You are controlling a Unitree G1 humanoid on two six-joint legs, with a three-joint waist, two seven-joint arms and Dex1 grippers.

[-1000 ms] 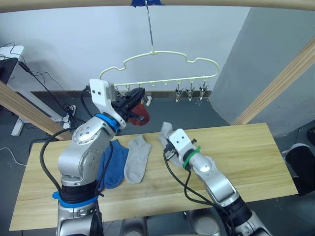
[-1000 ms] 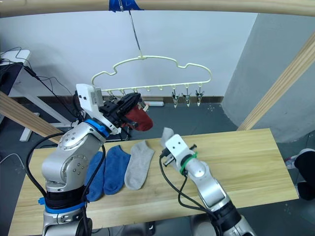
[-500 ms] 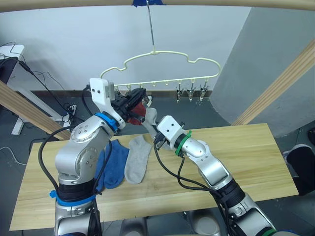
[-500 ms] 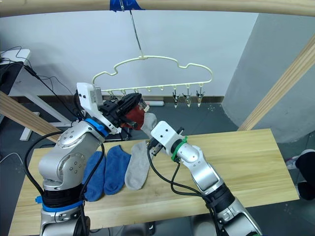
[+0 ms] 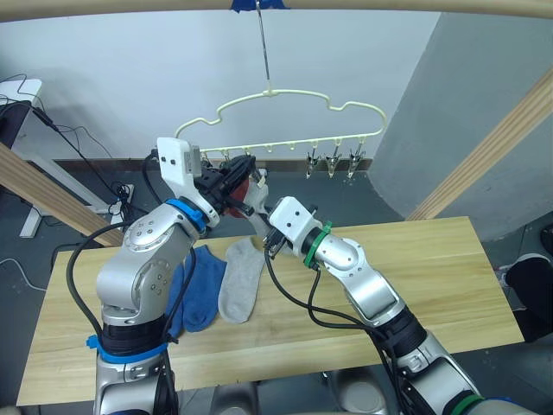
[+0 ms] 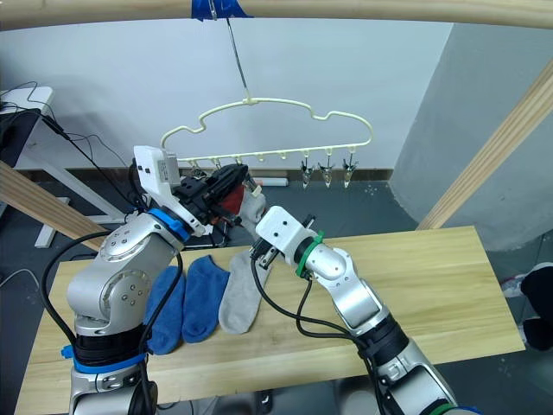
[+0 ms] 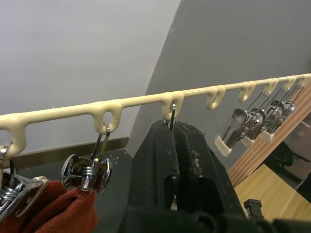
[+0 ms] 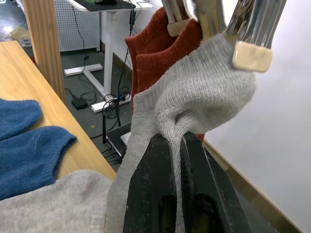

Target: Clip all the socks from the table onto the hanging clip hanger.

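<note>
I saw my right gripper (image 8: 177,194) clamped on a light grey knit ankle sock (image 8: 204,104), held up against a silver metal clip (image 8: 250,29) of the pale-yellow wavy wire clip hanger (image 5: 285,130), beside two hung rust-red socks (image 8: 155,53). My left gripper (image 7: 176,145) was pinched shut on a clip at the hanger bar. Two blue socks (image 5: 197,285) and another grey sock (image 5: 242,278) lay on the light wooden plank table (image 5: 432,277).
</note>
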